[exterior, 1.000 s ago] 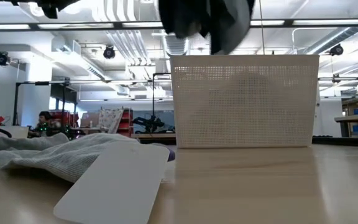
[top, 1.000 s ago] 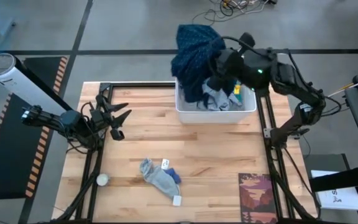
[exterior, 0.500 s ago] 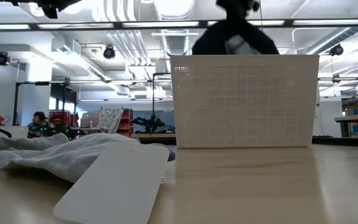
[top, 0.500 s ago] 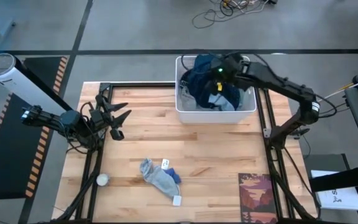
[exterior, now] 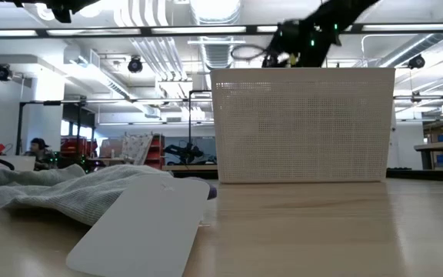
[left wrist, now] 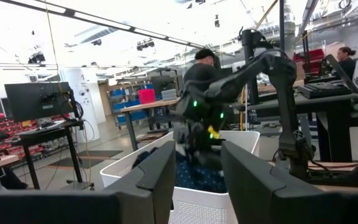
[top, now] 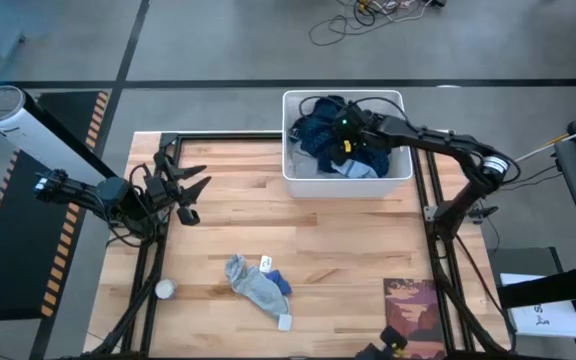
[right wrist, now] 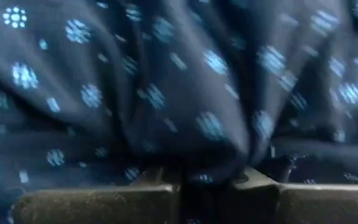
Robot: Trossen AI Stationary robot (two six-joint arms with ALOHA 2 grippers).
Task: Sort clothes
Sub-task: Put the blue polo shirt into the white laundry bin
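Observation:
The dark blue dotted garment [top: 320, 135] lies bunched in the white bin [top: 348, 186] at the table's far edge, on top of a grey garment [top: 356, 168]. My right gripper [top: 342, 140] reaches down into the bin, shut on the dotted cloth, which fills the right wrist view [right wrist: 166, 93]. My left gripper [top: 194, 190] waits open above the table's left side, level, pointing toward the bin [left wrist: 166, 186]. A grey sock bundle [top: 255, 283] with a blue piece rests on the table near the middle front. My right gripper pinches a bunched fold of the dotted garment [right wrist: 207, 169] between its two fingers. It comes slanting down from the table's right side into the bin. The cloth spreads slack past the fingers and rests on the clothes in the bin.
Beside the sock bundle lie two white tags [top: 284, 322]. A small white ball [top: 165, 289] sits near the table's front left, and a dark red patterned mat [top: 414, 315] at its front right. In the low view the bin [exterior: 302, 123] stands behind the grey cloth [exterior: 60, 188].
My right gripper has gone down into the bin, tipping from level to pointing downward, still shut on the dotted garment. The garment hung spread above the bin's far left corner; now it is lowered and bunched inside the bin.

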